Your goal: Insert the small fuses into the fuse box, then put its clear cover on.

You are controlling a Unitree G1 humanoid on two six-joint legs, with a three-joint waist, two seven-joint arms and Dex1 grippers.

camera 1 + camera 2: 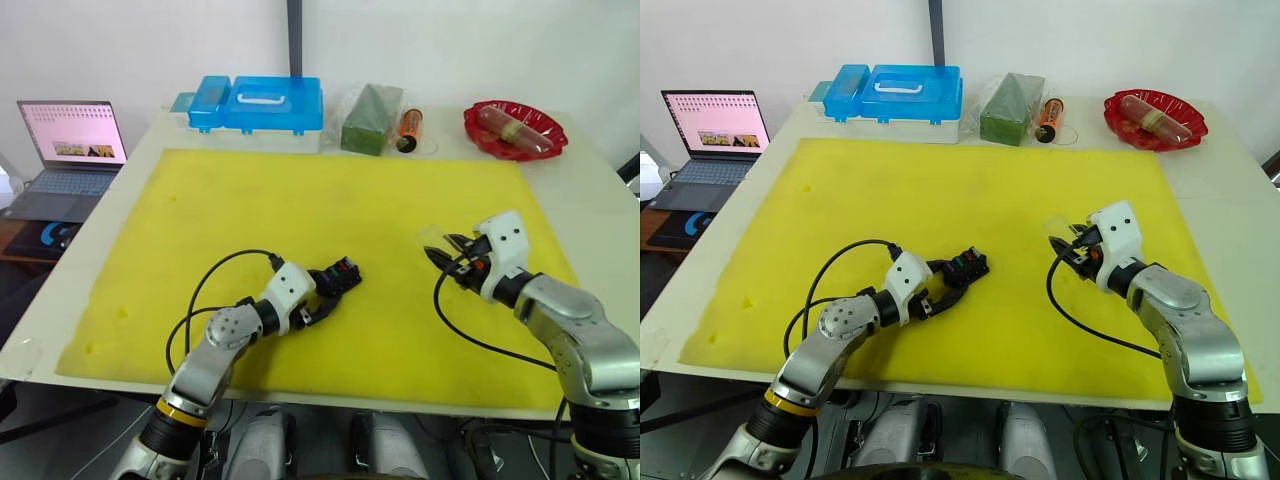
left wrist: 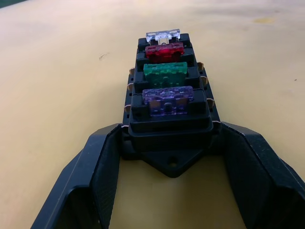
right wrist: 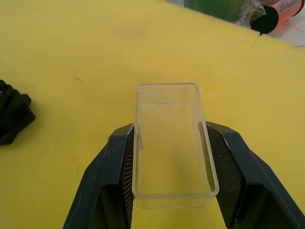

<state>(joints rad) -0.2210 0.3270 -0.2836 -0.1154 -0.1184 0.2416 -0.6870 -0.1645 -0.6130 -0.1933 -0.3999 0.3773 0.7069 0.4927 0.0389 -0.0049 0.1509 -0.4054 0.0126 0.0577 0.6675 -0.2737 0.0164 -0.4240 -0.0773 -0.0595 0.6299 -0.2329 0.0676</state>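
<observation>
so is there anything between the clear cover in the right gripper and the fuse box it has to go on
Nothing visible. The right gripper holds the clear cover, the left gripper grips the fuse box, and only bare yellow mat lies between them. All four small fuses are seated.

White table (image 1: 600, 200), carrying:
- yellow mat (image 1: 330, 210) over most of the top (the fuse box (image 1: 338, 276) sits on it, near the middle)
- along the far edge: blue plastic case (image 1: 255, 105), green block (image 1: 371, 118), orange cylinder (image 1: 411, 126), red dish (image 1: 515, 128) at the right corner
</observation>
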